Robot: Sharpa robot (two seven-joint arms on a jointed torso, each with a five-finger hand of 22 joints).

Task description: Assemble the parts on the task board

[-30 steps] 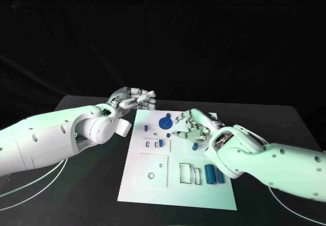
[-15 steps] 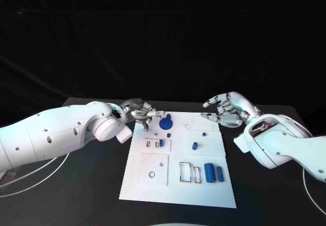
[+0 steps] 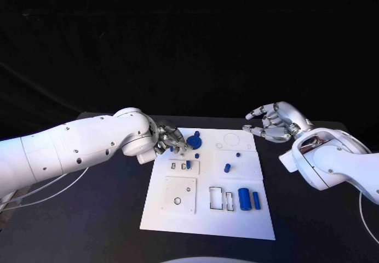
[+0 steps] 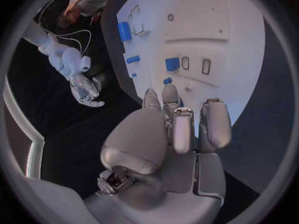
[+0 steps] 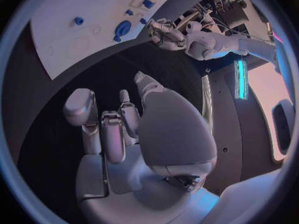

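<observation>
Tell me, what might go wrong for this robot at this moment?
Two risks, as guesses. The left hand sits low over the far left corner of the white task board, right beside the round blue gear-like part; a small slip could knock it or the small blue pieces nearby. The right hand hovers off the board with fingers curled on nothing, so it cannot steady the board if that shifts.

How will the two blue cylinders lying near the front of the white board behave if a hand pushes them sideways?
The two blue cylinders lie on their sides on the flat task board, so they would probably roll. They look rigid and smooth, perhaps slippery to pinch. Being small, they are likely light.
</observation>
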